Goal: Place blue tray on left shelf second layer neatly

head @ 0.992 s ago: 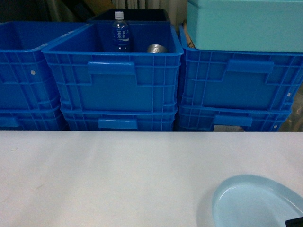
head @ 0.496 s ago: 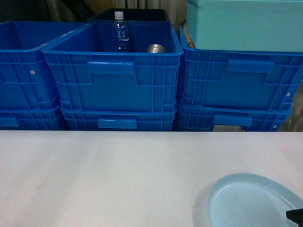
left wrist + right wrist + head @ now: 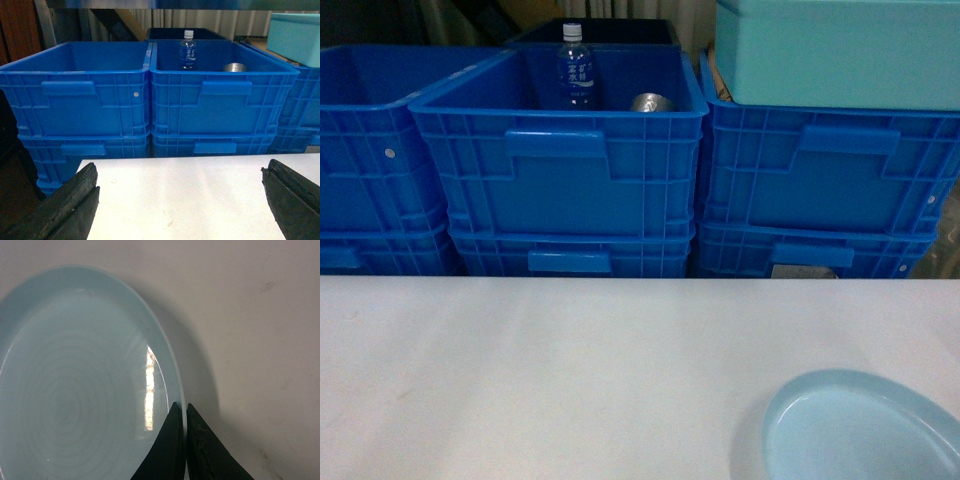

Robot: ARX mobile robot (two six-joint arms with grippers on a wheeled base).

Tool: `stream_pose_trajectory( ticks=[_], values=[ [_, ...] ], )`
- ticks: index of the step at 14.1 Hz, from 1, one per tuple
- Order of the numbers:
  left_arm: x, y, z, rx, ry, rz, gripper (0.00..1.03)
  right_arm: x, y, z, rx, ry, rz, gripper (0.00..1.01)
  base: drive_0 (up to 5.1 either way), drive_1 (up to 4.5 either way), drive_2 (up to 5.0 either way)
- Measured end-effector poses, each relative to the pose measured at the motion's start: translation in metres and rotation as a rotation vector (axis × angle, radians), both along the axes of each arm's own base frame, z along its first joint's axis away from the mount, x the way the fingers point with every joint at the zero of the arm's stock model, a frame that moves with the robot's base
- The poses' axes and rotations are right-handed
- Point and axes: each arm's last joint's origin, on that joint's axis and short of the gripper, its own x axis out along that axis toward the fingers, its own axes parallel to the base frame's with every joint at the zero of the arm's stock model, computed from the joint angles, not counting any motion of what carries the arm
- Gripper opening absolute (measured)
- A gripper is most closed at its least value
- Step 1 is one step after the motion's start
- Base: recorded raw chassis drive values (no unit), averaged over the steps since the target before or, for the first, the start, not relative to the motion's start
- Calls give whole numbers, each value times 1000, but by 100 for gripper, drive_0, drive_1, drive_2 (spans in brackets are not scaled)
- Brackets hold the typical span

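Observation:
The blue tray (image 3: pixel 860 430), a pale sky-blue round dish, lies at the near right corner of the white table (image 3: pixel 570 370). In the right wrist view my right gripper (image 3: pixel 186 407) is shut on the blue tray's (image 3: pixel 75 380) right rim, one finger inside and one outside. That gripper does not show in the head view. My left gripper (image 3: pixel 180 170) stands wide open over the table's left part with nothing between its fingers (image 3: pixel 75 200). The left shelf is not in view.
Stacked dark-blue ribbed crates (image 3: pixel 555 170) line the far side of the table. The middle one holds a water bottle (image 3: pixel 574 68) and a metal can (image 3: pixel 650 102). A turquoise box (image 3: pixel 835 50) sits on the right stack. The table's left edge (image 3: pixel 82 165) drops off by the crates.
The black tip of my right gripper at the bottom right corner of the head view has gone out of sight. The tray stayed in nearly the same place.

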Motion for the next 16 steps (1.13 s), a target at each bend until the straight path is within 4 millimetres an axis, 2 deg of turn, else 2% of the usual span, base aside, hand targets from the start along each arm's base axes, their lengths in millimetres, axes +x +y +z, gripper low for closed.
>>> stream_pose_trajectory(
  ticks=[1, 3, 4, 5, 6, 8, 10, 16],
  values=[
    [0, 0, 0, 0, 0, 0, 98, -3, 3, 9, -25, -43, 3, 2, 0, 0, 0],
    [0, 0, 0, 0, 0, 0, 98, 1, 7, 59, -120, -276, -4, 2, 0, 0, 0],
    [0, 0, 0, 0, 0, 0, 98, -1, 10, 97, -159, -407, -12, 2, 0, 0, 0],
    [0, 0, 0, 0, 0, 0, 98, -32, 22, 172, -224, -681, -40, 2, 0, 0, 0],
    [0, 0, 0, 0, 0, 0, 98, -51, 29, 191, -245, -768, -51, 2, 0, 0, 0],
    [0, 0, 0, 0, 0, 0, 98, -89, 35, 204, -286, -854, -100, 2, 0, 0, 0],
    [0, 0, 0, 0, 0, 0, 98, -111, 40, 202, -284, -893, -136, 2, 0, 0, 0],
    [0, 0, 0, 0, 0, 0, 98, -116, 31, 187, -274, -832, -209, 2, 0, 0, 0]
  ],
)
